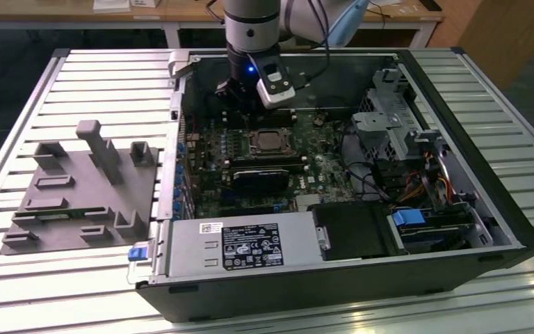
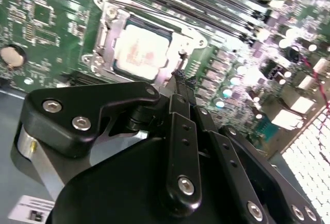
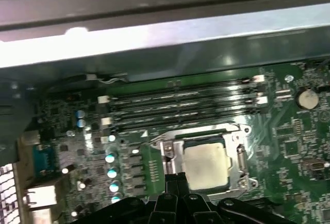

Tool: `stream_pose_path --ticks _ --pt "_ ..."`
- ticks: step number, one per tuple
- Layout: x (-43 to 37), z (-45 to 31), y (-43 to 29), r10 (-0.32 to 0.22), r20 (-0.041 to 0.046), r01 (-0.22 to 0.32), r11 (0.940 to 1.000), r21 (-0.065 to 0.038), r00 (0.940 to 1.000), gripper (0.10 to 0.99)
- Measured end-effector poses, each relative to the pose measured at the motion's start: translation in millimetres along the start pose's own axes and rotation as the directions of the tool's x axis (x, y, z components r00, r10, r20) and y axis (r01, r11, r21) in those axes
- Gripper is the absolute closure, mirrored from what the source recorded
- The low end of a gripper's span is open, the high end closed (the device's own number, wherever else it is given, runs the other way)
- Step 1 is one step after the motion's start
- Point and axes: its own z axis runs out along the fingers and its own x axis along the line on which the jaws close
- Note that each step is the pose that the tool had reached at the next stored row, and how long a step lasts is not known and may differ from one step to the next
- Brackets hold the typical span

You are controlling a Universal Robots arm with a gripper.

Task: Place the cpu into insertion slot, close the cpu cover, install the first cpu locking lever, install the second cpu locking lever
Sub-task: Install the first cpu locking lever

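Observation:
The cpu (image 2: 140,54) (image 3: 206,165) lies flat in the insertion slot (image 3: 240,158) on the green motherboard, its dull silver top showing. In the exterior view the cpu (image 1: 269,141) sits near the middle of the open case. The cpu cover (image 2: 109,34) (image 3: 169,150) lies down around the chip as a silvery frame. A thin lever wire (image 2: 154,14) runs along one side of the socket. My gripper (image 2: 180,75) (image 3: 175,178) (image 1: 234,115) hovers just beside the socket's edge, its black fingers pressed together with nothing between them.
Long black memory slots (image 3: 180,105) run beside the socket. A black heatsink block (image 1: 259,178) lies on the board, with the power supply (image 1: 239,247) at the case front, a drive cage (image 1: 388,118) on the exterior view's right and a grey fixture (image 1: 81,188) outside the case.

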Motion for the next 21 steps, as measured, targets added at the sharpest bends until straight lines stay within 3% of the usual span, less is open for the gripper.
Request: stream_pose_path --ticks 10,14,21 --pt "24.0 -0.8 -3.9 0.0 0.008 0.0 1.0 -0.001 1.0 0.984" --pt "25.8 -2.0 -4.2 0.0 0.0098 0.0 1.0 -0.002 1.0 0.984" --pt "25.9 -10.7 -4.0 0.0 0.0164 0.0 1.0 -0.003 0.9999 0.984"
